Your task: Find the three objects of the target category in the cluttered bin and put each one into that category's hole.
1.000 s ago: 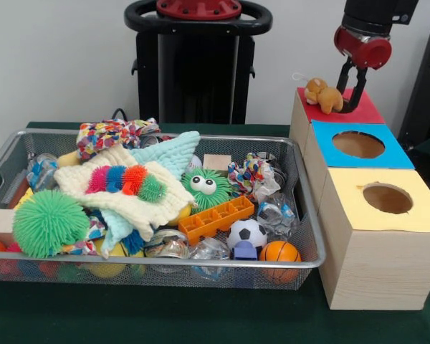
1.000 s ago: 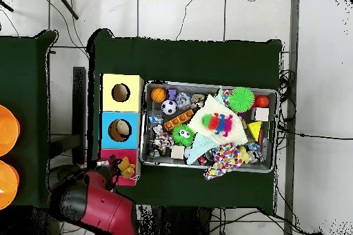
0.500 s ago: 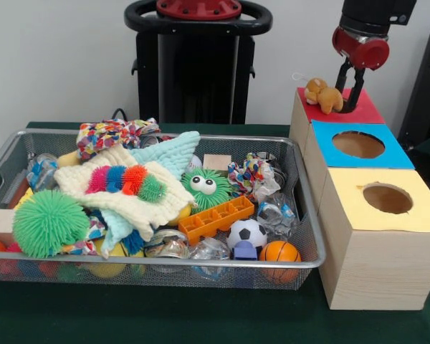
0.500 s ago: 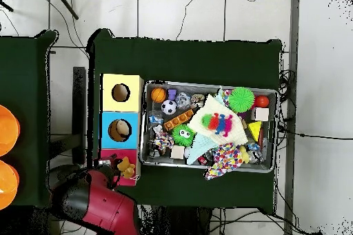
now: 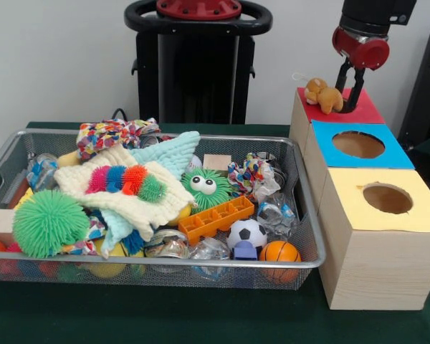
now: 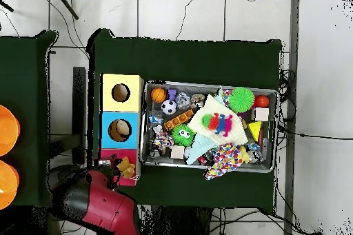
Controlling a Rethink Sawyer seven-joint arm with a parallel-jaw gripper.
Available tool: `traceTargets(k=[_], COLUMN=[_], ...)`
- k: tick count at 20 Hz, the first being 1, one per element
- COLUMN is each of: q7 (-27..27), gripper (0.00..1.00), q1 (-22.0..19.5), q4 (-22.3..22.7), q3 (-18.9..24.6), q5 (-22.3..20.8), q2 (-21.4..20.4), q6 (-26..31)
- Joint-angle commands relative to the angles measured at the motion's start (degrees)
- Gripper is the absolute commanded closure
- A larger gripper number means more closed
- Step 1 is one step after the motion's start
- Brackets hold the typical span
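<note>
Since a second ago the gripper [image 5: 349,84] has stayed still, open and empty, at upper right. The soft, light plush toy [image 5: 324,94] lies on the red box [image 5: 365,110]; squeeze its middle.

The surface [image 5: 201,315] is covered in dark green cloth. A wire-mesh bin [image 5: 312,236] full of toys sits on it, filling most of the middle. Just beside the bin, along one short edge of the surface, stand three wooden boxes in a row: yellow-topped [image 5: 376,251], blue-topped [image 5: 322,154], red-topped [image 5: 299,118].
</note>
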Motion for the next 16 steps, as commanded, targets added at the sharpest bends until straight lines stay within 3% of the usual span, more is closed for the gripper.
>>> traceTargets(k=[1,7,8,16], q7=[10.9,9.4,9.5,9.8], gripper=[0.0,0.0,1.0,1.0], q1=[-1.6,-2.0,-1.8,-2.7], q4=[-2.6,-2.4,-2.4,-1.7], q3=[4.0,3.8,3.6,5.2], q5=[1.1,0.2,0.1,1.3], q2=[0.3,0.7,0.7,0.7], q6=[4.6,4.1,3.9,1.9])
